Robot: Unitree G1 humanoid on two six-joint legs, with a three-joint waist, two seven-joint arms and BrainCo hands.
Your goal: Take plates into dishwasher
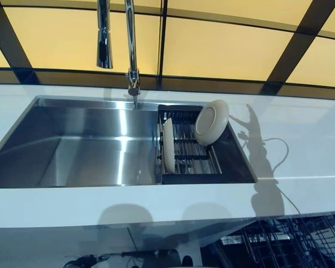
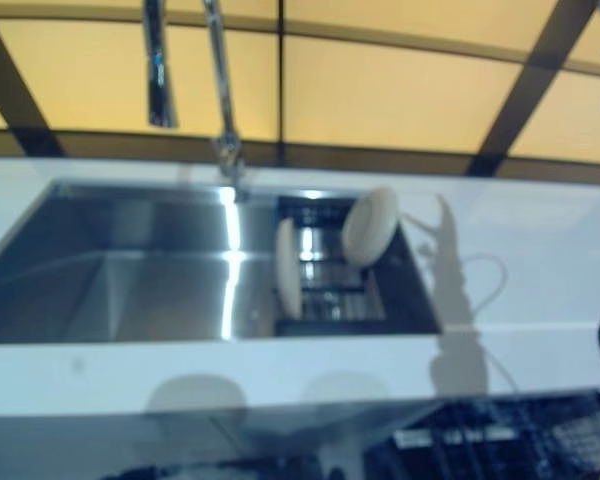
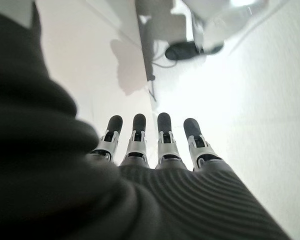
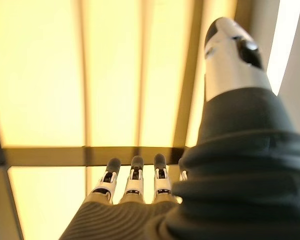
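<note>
Two white plates stand in a dark dish rack [image 1: 230,162] at the right end of the sink. One plate [image 1: 168,146] stands on edge at the rack's left side. The other plate [image 1: 211,123] leans at the rack's far right corner. The dishwasher's wire basket [image 1: 293,240] shows below the counter at the lower right. The left wrist view shows my left hand [image 3: 164,140], its fingers straight over a white surface and holding nothing. My right hand [image 4: 135,182] shows in its wrist view, fingers straight and empty, pointing at the yellow wall panels.
A steel sink basin [image 1: 84,151] lies left of the rack, set in a white counter [image 1: 301,139]. A chrome tap [image 1: 132,50] rises behind it. Yellow panels [image 1: 223,44] with dark frames form the back wall.
</note>
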